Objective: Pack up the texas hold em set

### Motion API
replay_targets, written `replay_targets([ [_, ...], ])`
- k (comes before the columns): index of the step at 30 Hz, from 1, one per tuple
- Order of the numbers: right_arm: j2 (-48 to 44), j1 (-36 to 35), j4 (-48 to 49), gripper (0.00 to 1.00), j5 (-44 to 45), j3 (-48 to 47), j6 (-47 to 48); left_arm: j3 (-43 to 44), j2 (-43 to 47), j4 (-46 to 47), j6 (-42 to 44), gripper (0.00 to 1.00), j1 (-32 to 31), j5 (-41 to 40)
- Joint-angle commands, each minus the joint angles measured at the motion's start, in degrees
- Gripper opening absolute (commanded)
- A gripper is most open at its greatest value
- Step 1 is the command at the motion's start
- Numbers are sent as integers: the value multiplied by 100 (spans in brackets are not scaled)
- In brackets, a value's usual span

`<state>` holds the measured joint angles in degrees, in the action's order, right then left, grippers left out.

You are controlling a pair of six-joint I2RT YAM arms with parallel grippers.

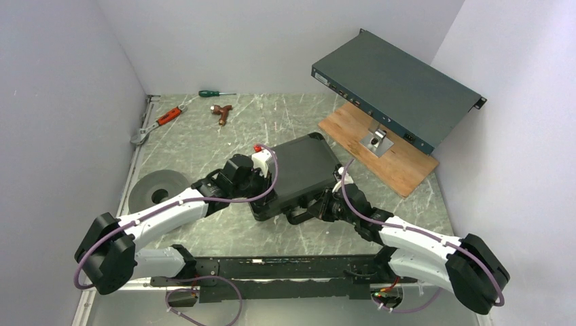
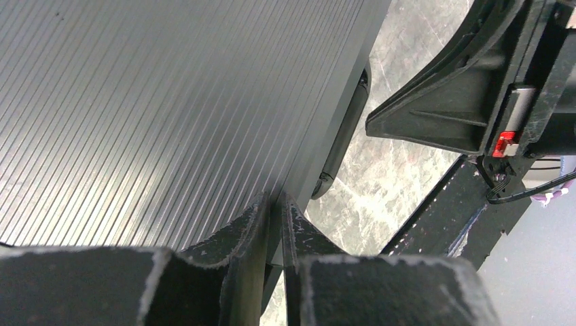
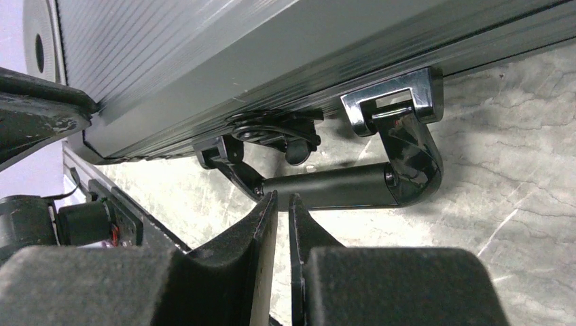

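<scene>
The black case of the texas hold em set lies closed in the middle of the table; chips, cards and dice are hidden. My left gripper rests at the case's near-left edge. In the left wrist view its tips sit close together against the rim of the ribbed lid, clamping nothing. My right gripper is at the case's front side. There its shut tips reach the underside of the black handle, which lies flat on the table below a chrome bracket and a latch.
A long grey-green rack box leans on a wooden board at the back right. A green screwdriver, a red-handled wrench and a brown tool lie at the back left. A grey disc sits behind my left arm.
</scene>
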<state>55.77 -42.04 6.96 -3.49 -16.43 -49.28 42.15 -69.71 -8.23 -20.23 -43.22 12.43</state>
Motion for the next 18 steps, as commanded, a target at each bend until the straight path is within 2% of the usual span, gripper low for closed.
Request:
replay_targets([
  [1, 211, 12, 491, 14, -28, -46, -56, 257, -59, 82, 62, 17, -35, 137],
  [10, 543, 12, 743, 13, 23, -99, -269, 152, -173, 215, 46, 1, -37, 197],
  [18, 585, 12, 937, 12, 149, -71, -393, -15, -109, 225, 28, 0, -45, 199],
])
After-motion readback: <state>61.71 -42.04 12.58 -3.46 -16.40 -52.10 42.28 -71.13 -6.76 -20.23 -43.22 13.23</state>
